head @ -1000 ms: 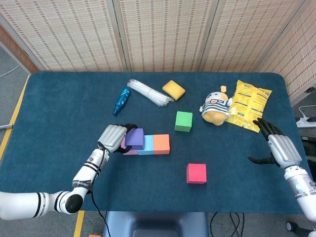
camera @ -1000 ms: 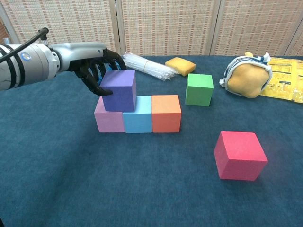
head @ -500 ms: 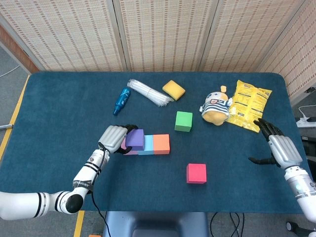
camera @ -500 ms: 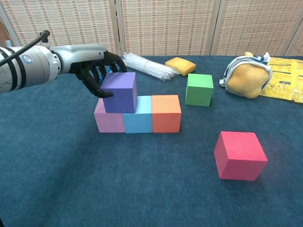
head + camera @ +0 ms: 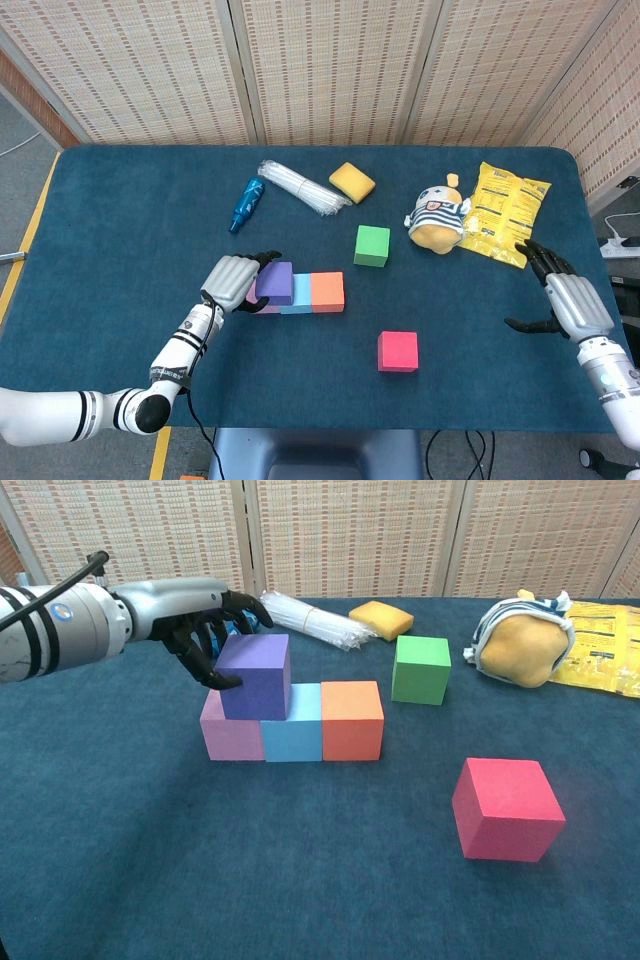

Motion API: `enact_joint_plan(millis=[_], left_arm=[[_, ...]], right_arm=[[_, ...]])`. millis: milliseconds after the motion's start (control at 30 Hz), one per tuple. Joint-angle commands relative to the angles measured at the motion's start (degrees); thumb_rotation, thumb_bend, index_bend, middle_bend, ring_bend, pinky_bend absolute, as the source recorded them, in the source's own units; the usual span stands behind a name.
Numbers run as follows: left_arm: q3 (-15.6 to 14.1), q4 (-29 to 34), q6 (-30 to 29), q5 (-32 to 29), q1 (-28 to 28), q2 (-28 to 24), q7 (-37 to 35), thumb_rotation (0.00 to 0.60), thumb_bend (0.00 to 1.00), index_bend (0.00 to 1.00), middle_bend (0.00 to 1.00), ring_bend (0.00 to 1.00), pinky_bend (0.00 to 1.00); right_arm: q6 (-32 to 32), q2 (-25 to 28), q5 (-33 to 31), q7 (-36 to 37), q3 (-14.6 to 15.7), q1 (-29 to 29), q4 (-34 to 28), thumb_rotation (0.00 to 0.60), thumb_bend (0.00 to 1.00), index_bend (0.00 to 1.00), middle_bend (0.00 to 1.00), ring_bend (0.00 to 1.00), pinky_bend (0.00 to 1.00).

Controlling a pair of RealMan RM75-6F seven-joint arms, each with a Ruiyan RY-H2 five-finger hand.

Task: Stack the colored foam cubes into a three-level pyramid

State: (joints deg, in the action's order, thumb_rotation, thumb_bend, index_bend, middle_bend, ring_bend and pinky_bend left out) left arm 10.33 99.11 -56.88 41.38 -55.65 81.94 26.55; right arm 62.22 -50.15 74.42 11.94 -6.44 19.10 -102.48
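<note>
Setting: blue cloth worktop [image 5: 150, 880], woven panel screens behind.
Near item: pink cube [image 5: 506, 809], loose, alone on the cloth, well apart from the row.
Base row: mauve cube [image 5: 230, 738], light blue cube [image 5: 295, 730], orange cube [image 5: 352, 718], touching side by side.
Second level: purple cube [image 5: 256, 675], seated across the seam of the mauve and light blue cubes, one face slightly turned relative to the row.
Left hand: left hand [image 5: 205, 630], fingers [image 5: 212, 672] curled around the far-left faces of the purple cube, thumb tip at its lower left edge; grip appears closed on it.
Right hand: right hand [image 5: 565, 297], off at the worktop's right edge, fingers apart, holding nothing.
Far item: green cube [image 5: 421, 668], loose, beyond the row.
Clutter: plush toy [image 5: 520, 640], yellow snack bag [image 5: 608, 645], yellow sponge [image 5: 380, 619], straw bundle [image 5: 310, 620], blue bottle [image 5: 246, 203].
Progress, judged: base done, second level half laid, two loose cubes left.
Risk 1: letting go with a sideways drag would likely skew the light foam purple cube or shove it off the seam.
Risk 2: thumb low against the mauve cube could nudge the base row apart on withdrawal.
Risk 3: a crooked purple cube leaves a poor seat for its neighbour and the top cube.
</note>
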Motion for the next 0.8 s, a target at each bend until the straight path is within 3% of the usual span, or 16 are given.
enact_joint_plan(millis=[33,600,800], left_arm=[[-0.2,0.0,0.1,0.0,0.0,0.1,0.2,0.6,0.36,0.13,0.19,0.21,0.34],[-0.7,2.4,-1.2,0.3,0.5,-0.2,1.9,0.6,0.36,0.03,0.07,0.14,0.33],[-0.4,3.7,0.1,1.4,1.0,-2.7,0.3,0.6,0.34,0.0,0.03,0.08,0.27]], right_arm=[[0.0,-0.1,0.0,0.2,-0.1,0.0,0.1,0.6,0.24,0.0,0.1,0.09,0.21],[-0.3,-0.2,0.7,1.2,-0.2,-0.2,0.8,0.6,0.24,0.0,0.1,0.09,0.21],[-0.1,-0.1,1.0,1.8,-0.2,-0.4,1.1,0.6,0.24,0.0,0.1,0.09,0.21]])
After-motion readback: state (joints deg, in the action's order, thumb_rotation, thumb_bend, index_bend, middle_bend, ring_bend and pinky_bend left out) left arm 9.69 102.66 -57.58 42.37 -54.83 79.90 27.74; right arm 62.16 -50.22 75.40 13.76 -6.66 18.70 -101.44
